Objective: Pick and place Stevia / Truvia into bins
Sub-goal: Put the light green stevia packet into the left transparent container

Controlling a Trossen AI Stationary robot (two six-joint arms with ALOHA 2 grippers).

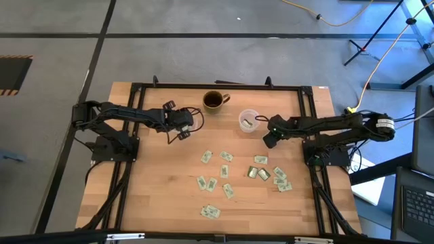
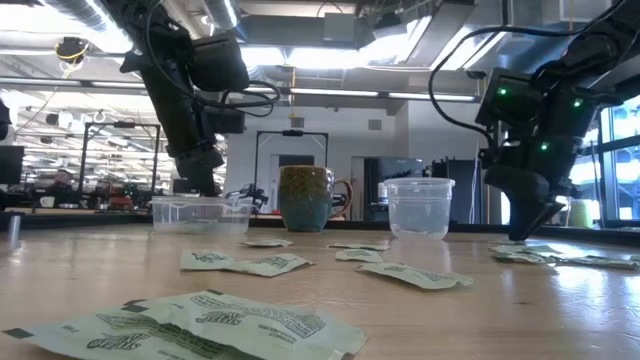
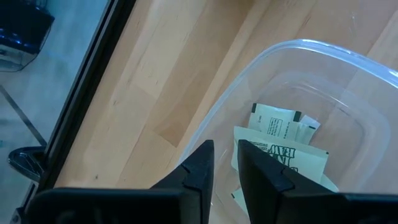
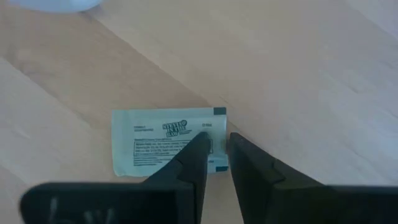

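Above the tub, the left pincer hangs nearly closed and empty; only its wrist view shows sachets inside. The right pincer, narrow, hovers over one sachet on the table beside the cup

Bright ceiling lights are seen glaring in the low view; nearest sachets are rendered blurred; wrist views are evenly lit.
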